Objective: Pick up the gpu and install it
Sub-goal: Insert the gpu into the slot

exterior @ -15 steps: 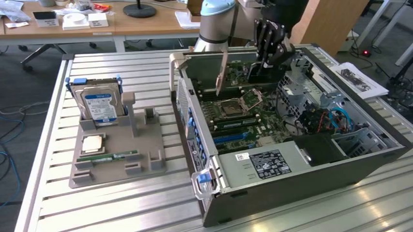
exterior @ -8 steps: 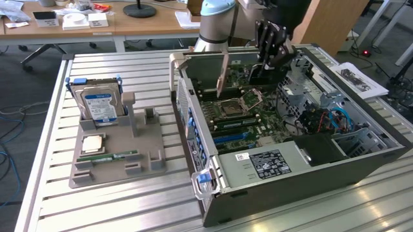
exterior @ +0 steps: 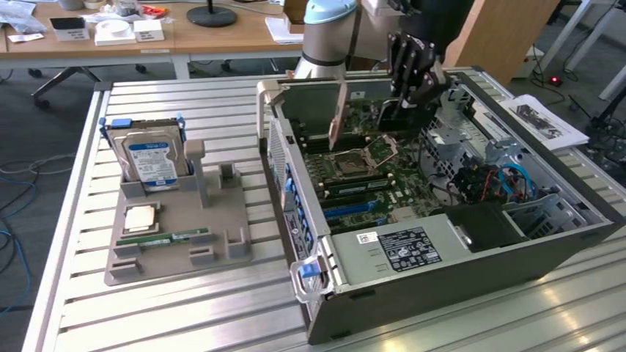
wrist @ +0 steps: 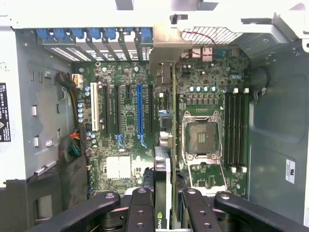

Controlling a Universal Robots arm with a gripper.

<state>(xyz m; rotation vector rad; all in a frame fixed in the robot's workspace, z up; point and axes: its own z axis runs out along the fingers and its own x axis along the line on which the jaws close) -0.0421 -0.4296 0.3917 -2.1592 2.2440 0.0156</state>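
**Item 1: the gpu (wrist: pixel 162 166).** Flat green circuit-board card with a black cooler block on one face and a silver metal end bracket. It is seen edge-on in the wrist view, held long edge down over the board. It lies between the long blue expansion slot (wrist: pixel 139 108) and the square silver processor socket (wrist: pixel 200 135). The bracket end hangs in the air above the board, clear of the case's rear wall and the row of blue-tabbed slot covers. The card's lower edge is not seated in a slot.

**Item 2: claw (wrist: pixel 166 207).** Black, multi-link fingers, partly closed, one finger on each face of the gpu at the end away from the bracket. The card is gripped between them. In the exterior view the claw reaches down into the far end of the case.

**Item 3: grey metal computer case (exterior: pixel 440 293).** Lies on its side with the side panel off, on the slatted aluminium desk (exterior: pixel 196 315). Holds the green motherboard (wrist: pixel 125 140) and a labelled silver power-supply box (exterior: pixel 401 246).

**Item 4: grey plastic parts holder (exterior: pixel 220 220).** Sits on the desk to the exterior view's left of the case, well apart from the claw. Carries:
- a silver hard drive with blue label (exterior: pixel 152 158), upright
- a narrow thin green memory stick (exterior: pixel 166 238), lying flat
- a square pale processor chip (exterior: pixel 140 218), lying flat
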